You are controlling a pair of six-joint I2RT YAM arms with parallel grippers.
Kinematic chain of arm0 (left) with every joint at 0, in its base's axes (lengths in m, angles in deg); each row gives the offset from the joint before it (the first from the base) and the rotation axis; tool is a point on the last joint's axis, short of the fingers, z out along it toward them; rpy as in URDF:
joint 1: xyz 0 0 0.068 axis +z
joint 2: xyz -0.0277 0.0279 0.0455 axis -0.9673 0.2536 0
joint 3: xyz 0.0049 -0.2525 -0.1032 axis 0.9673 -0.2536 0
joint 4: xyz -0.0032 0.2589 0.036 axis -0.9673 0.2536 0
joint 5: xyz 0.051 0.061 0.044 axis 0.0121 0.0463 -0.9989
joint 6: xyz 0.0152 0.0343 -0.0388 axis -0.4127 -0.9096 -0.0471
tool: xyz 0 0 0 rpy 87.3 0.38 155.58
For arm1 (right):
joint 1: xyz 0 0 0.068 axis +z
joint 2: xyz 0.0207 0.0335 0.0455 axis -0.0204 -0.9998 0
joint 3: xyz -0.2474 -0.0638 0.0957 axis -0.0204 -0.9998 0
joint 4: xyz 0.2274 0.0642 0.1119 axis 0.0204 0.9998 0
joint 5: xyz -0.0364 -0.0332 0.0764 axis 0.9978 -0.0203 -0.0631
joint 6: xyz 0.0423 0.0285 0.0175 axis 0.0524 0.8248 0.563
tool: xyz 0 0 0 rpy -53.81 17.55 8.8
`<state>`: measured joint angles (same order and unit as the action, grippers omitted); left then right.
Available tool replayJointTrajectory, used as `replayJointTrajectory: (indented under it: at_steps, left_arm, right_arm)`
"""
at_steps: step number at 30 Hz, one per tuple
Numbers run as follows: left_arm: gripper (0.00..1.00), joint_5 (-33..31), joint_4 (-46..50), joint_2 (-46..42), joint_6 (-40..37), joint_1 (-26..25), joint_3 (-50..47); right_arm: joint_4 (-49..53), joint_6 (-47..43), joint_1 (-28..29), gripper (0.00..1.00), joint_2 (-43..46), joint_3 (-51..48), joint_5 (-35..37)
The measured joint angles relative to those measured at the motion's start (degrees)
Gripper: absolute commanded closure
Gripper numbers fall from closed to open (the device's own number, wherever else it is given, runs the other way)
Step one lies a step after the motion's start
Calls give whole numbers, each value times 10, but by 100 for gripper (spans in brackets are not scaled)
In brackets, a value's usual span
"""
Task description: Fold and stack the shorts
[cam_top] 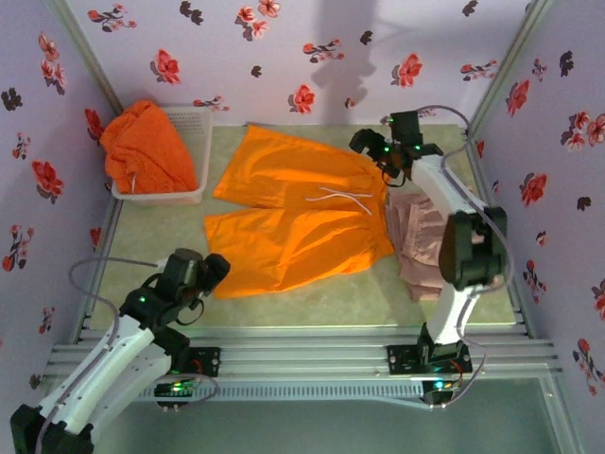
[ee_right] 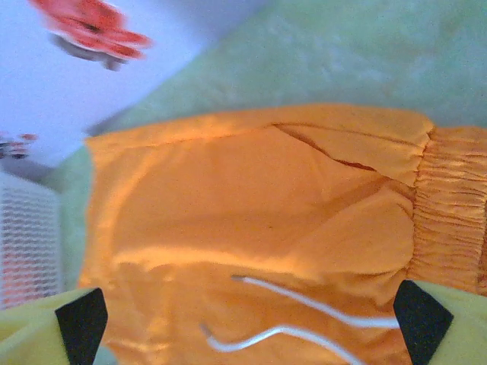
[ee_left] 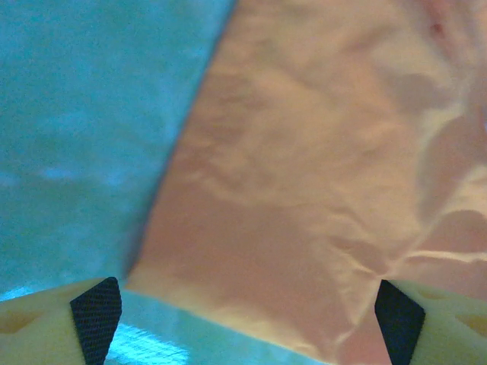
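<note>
A pair of orange shorts (cam_top: 298,213) lies spread flat mid-table, with bare table (cam_top: 312,305) along its near hem. The left gripper (ee_left: 247,315) stands wide open at the lower-left hem corner. The right gripper (ee_right: 247,323), also wide open, hovers over the waistband edge, just beside the pink-beige shorts (cam_top: 416,241); a second orange pair (cam_top: 146,151) is heaped in the basket (cam_top: 192,116).

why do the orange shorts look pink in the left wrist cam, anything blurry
Left wrist: a teal cast tints the table and washes the orange shorts to salmon, soft focus; right wrist: truer colour, wall flower smeared; top: purplish light, shadow on back wall.
</note>
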<state>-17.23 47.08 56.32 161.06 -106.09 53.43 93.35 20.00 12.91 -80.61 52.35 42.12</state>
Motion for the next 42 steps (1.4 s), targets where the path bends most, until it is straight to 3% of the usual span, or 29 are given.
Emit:
replayJointTrajectory:
  at_steps: [7, 18, 28, 36, 42]
  left_arm:
    - [24, 1, -10, 46, 50, -7, -36]
    - [51, 10, -96, 146, 60, -13, -44]
    - [100, 13, -135, 165, 54, -16, -44]
    - [100, -1, -117, 152, 13, -9, -35]
    - [100, -9, -75, 117, -56, 61, 23]
  right_arm:
    - [-47, -68, 21, 1, 200, -158, 10]
    - [-33, -181, 30, 1, 330, -282, 45]
    - [-33, -248, 32, 1, 359, -303, 27]
    - [-14, -359, 73, 1, 360, -308, 0]
    - [47, -529, 167, 1, 368, -317, 24]
